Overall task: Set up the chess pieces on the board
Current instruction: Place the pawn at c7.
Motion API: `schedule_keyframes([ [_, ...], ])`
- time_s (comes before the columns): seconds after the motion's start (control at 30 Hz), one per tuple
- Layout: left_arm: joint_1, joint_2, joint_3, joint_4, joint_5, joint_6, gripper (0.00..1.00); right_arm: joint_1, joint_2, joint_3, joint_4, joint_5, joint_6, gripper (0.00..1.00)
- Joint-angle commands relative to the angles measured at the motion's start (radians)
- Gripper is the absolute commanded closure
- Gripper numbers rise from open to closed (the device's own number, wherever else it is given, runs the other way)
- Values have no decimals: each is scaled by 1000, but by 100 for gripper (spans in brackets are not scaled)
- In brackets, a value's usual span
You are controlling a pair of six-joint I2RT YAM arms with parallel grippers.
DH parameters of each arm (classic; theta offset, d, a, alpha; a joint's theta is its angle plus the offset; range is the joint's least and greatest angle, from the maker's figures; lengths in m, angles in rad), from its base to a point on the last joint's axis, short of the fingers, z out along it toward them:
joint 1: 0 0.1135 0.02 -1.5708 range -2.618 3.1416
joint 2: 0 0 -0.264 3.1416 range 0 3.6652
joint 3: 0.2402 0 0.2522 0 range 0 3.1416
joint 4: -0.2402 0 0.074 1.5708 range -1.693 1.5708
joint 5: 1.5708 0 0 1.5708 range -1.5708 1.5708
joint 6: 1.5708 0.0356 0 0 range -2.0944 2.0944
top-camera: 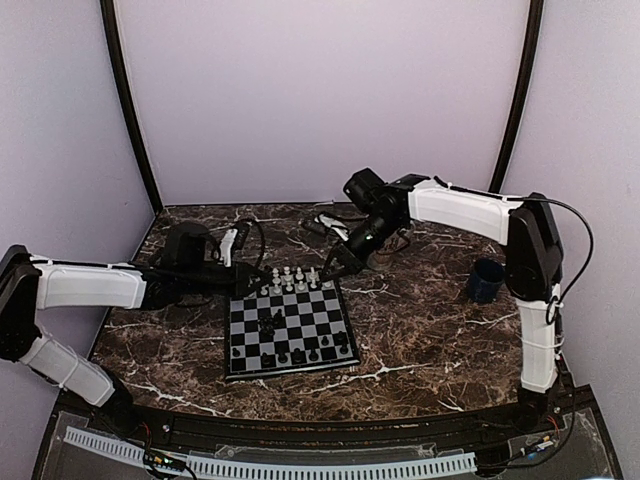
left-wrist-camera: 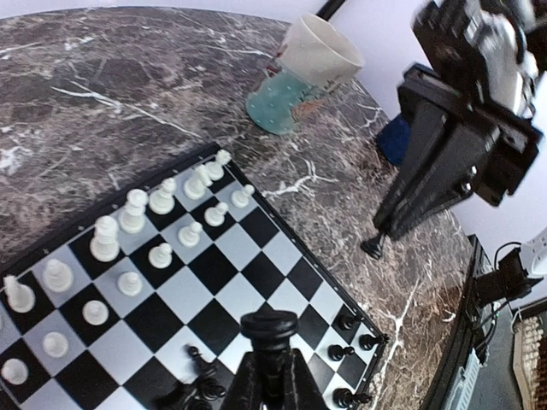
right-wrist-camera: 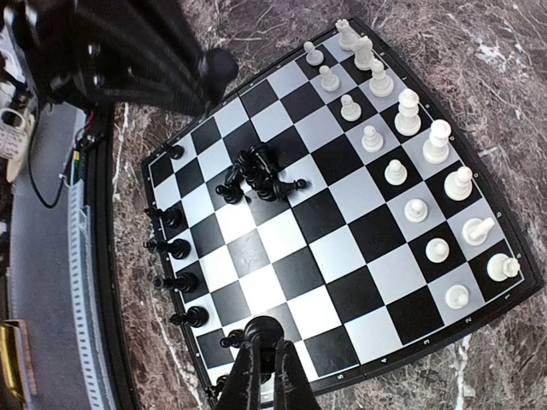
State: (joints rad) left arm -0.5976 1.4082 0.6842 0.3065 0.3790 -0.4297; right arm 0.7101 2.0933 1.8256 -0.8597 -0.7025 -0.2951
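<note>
The board (top-camera: 290,330) lies mid-table. White chess pieces (right-wrist-camera: 402,137) stand in two rows along its far side. Black ones stand along the near edge (right-wrist-camera: 171,248), and several more lie heaped in the middle (right-wrist-camera: 256,175). My left gripper (left-wrist-camera: 269,367) is shut on a black piece with a flat round top (left-wrist-camera: 269,327), held above the board. From the top view it (top-camera: 258,284) hangs at the board's far left corner. My right gripper (right-wrist-camera: 263,359) is shut on a black pawn (right-wrist-camera: 265,329). In the left wrist view that pawn (left-wrist-camera: 373,248) hangs over the marble beside the board's right edge.
A cream and teal mug (left-wrist-camera: 299,73) stands upright on the marble behind the board. A dark blue cup (top-camera: 485,280) stands at the right near the right arm's base. Purple walls close in the table on three sides.
</note>
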Motion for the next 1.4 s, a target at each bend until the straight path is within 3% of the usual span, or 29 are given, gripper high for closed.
schedule_keyframes([
  [0.0,50,-78,20,-140,-71,-15,99,83,-37,-2,6,177,-77,96],
  [0.63,87,-140,-20,-142,-105,-47,98,308,83,-4,-32,463,-182,95],
  [1.37,88,-97,-30,-109,-86,-46,98,336,114,-16,-80,467,-217,94],
])
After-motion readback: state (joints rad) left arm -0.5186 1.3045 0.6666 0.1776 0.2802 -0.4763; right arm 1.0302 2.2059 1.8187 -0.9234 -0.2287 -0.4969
